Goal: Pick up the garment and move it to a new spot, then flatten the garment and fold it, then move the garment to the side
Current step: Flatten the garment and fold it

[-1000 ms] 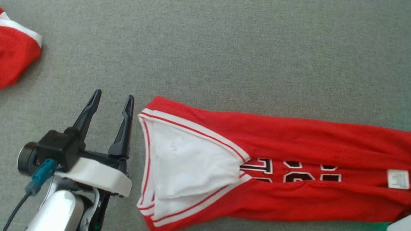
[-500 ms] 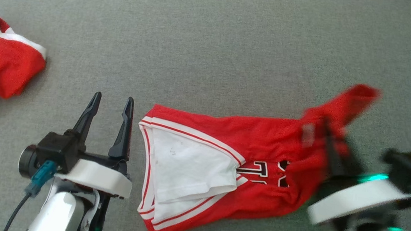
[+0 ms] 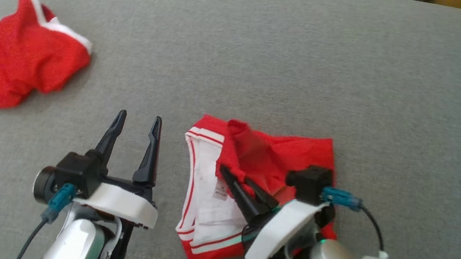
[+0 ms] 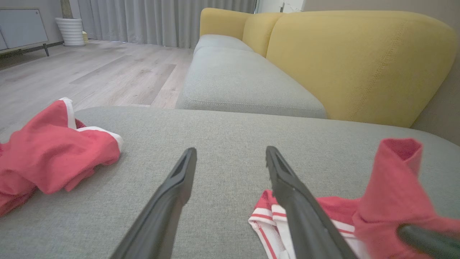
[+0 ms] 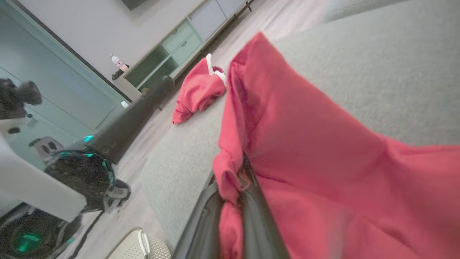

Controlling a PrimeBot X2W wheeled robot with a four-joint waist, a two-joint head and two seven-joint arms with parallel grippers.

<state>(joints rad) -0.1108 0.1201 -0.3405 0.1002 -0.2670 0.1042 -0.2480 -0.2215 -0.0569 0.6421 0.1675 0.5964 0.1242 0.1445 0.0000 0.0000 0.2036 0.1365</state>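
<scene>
A second ago the jersey [image 3: 284, 154] lay stretched flat across the cushion [image 3: 265, 63], its long axis running left to right, with the right gripper [image 3: 233, 175] at its far right end. Now that end has been carried over to the left and lies doubled on the white-trimmed opening, so the jersey is about half its former length. The head camera has also shifted, which accounts for the red heap [image 3: 23, 64] sitting slightly higher and further right in its view. The left gripper [image 3: 139, 116] keeps its place just left of the jersey, jaws spread wide and holding nothing.

The jersey sits at the near middle of the cushion, between the two grippers. Folded, it is roughly as deep as it is wide, so no clear long axis remains. Its white-trimmed end still points to the robot's left and the fold lies to the right. In the left wrist view a flap of the jersey [image 4: 391, 187] stands up off the cushion. The right jaws are pressed together on bunched red cloth [image 5: 323, 162].
</scene>
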